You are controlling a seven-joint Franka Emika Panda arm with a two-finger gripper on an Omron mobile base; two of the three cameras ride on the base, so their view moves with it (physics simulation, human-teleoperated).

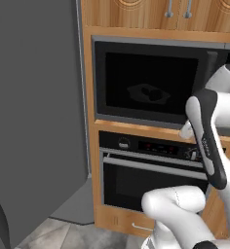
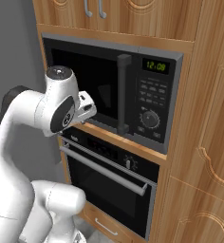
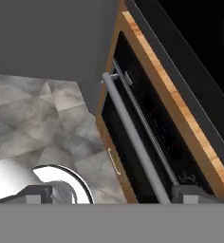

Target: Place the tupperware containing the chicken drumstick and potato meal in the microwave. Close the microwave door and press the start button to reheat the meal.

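Right base view: the door (image 2: 92, 88) is sitting shut, the tupperware (image 1: 148, 93) inside; the gripper (image 3: 111, 193), wide open and empty, is needing to reach the start button accurately.

tupperware (image 1: 148, 93) in microwave (image 2: 154, 54), oven (image 2: 109, 178) below

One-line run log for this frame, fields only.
microwave door: shut | tupperware: inside, behind window | end effector: open, empty, over oven handle | start: not pressed
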